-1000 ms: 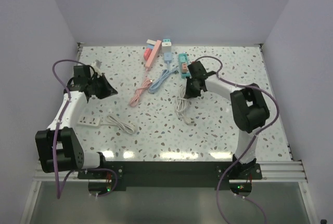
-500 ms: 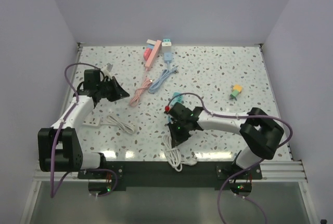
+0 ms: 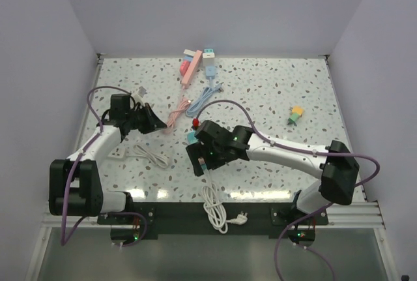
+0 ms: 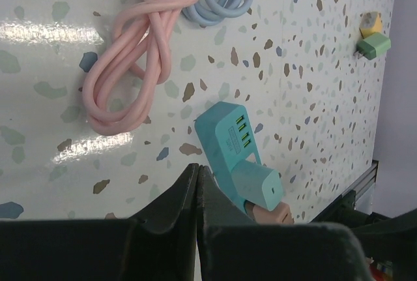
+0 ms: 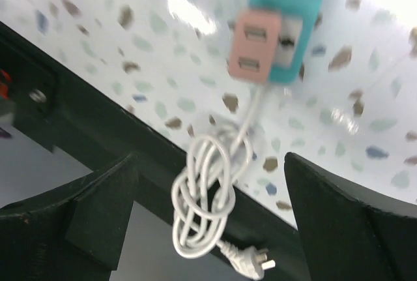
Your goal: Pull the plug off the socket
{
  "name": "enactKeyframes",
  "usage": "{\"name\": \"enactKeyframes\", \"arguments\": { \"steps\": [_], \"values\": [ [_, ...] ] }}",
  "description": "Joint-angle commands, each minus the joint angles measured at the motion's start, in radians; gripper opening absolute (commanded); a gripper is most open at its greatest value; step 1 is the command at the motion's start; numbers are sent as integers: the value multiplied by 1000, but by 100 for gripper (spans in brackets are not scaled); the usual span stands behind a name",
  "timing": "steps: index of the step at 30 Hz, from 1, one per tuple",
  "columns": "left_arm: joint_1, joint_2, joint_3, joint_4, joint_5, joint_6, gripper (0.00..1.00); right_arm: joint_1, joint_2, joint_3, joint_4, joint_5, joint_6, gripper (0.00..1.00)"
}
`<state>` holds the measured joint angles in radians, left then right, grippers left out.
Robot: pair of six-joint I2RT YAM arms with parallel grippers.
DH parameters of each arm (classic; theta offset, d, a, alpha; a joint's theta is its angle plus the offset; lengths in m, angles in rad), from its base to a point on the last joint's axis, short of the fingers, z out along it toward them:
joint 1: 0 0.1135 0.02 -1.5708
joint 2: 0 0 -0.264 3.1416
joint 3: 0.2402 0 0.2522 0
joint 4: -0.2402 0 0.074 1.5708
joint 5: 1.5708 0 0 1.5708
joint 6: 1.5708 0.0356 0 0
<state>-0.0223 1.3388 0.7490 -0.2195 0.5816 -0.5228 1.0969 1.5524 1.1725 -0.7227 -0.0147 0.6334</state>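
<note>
The teal socket strip (image 4: 229, 139) lies on the table, with a teal adapter (image 4: 259, 187) and a pink adapter (image 5: 255, 45) plugged into it. From above it shows only partly (image 3: 190, 139) under my right gripper (image 3: 199, 158). That gripper (image 5: 210, 163) is open and holds nothing. The strip's white cord (image 5: 202, 209) hangs bundled over the table's near edge. A yellow and green plug (image 3: 295, 115) lies alone at the right, apart from any socket. My left gripper (image 3: 154, 125) is shut and empty, its tips (image 4: 197, 167) just left of the strip.
A pink cable (image 3: 174, 117) and a blue cable (image 3: 202, 98) lie coiled mid-table. Pink (image 3: 191, 69) and blue (image 3: 209, 66) strips sit at the back. A white socket strip (image 3: 112, 153) with its cord (image 3: 151, 156) lies near the left arm. Walls close three sides.
My right arm dragged the teal strip from back centre towards the near edge, then opened its jaws. The yellow and green plug now lies at the right. My left gripper crept right.
</note>
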Motion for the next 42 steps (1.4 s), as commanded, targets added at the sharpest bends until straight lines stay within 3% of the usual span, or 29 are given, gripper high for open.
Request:
{"name": "enactKeyframes", "arguments": {
  "steps": [1, 5, 9, 15, 22, 29, 31, 33, 42],
  "values": [
    [-5, -7, 32, 48, 8, 7, 7, -11, 34, 136, -27, 154, -116, 96],
    [-5, -15, 30, 55, -23, -2, 8, -29, 176, 307, -37, 202, -245, 94],
    [-5, -15, 3, 74, -29, -11, 8, -51, 342, 404, -53, 260, -299, 83],
    [-5, -46, -25, 81, -34, -16, 8, -75, 391, 446, 5, 372, -293, 70],
    [-5, -49, -71, 124, -9, -32, 10, -120, 452, 446, 42, 199, -298, 49],
    [-18, -20, -92, 190, 23, -62, 17, -126, 486, 406, 61, 117, -258, 45],
    [-27, -4, -92, 203, 30, -69, 19, -137, 482, 389, 74, 117, -245, 26],
    [-36, 6, -85, 236, 32, -78, 23, -153, 456, 378, 88, 107, -224, 0],
    [-140, 80, -102, 406, 20, -192, 62, -287, 204, 159, 302, -129, -100, 0]
  ]
}}
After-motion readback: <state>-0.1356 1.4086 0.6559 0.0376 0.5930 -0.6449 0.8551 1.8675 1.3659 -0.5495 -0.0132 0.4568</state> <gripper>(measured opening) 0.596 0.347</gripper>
